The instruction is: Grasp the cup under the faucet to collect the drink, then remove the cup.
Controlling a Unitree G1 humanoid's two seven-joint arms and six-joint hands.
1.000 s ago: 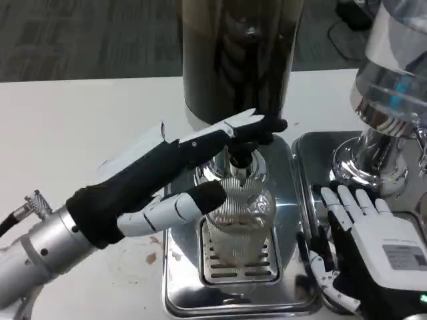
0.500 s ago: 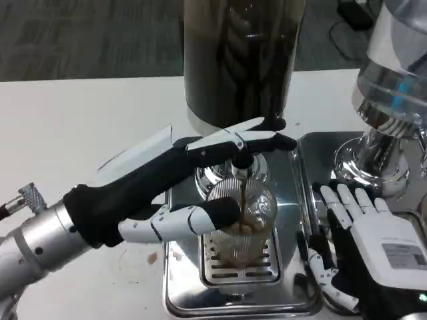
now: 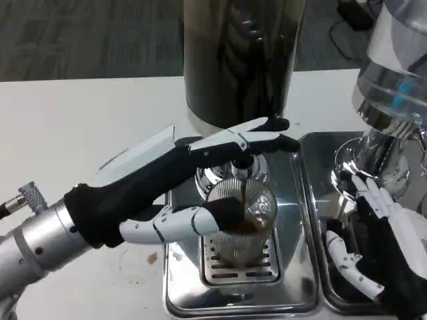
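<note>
A ribbed clear cup [image 3: 241, 230] stands on the drip tray grate [image 3: 227, 273] under the faucet [image 3: 241, 167] of the dark drink dispenser [image 3: 241, 60]. A brown stream runs into the cup, which holds some brown drink. My left hand [image 3: 177, 183] reaches in from the left: its thumb touches the cup's left side and its upper fingers lie across the faucet lever above the cup. My right hand [image 3: 380, 250] hovers over the right tray, fingers spread, holding nothing.
A second dispenser with a chrome base [image 3: 383, 140] stands on the right steel tray [image 3: 333, 293]. The left steel tray [image 3: 180, 303] bears the cup. Brown drops stain the white table [image 3: 67, 127] near the left tray.
The drink in the cup has risen a little. My right hand has tilted and shifted right and up over the right tray. My left hand holds its place at the cup and lever.
</note>
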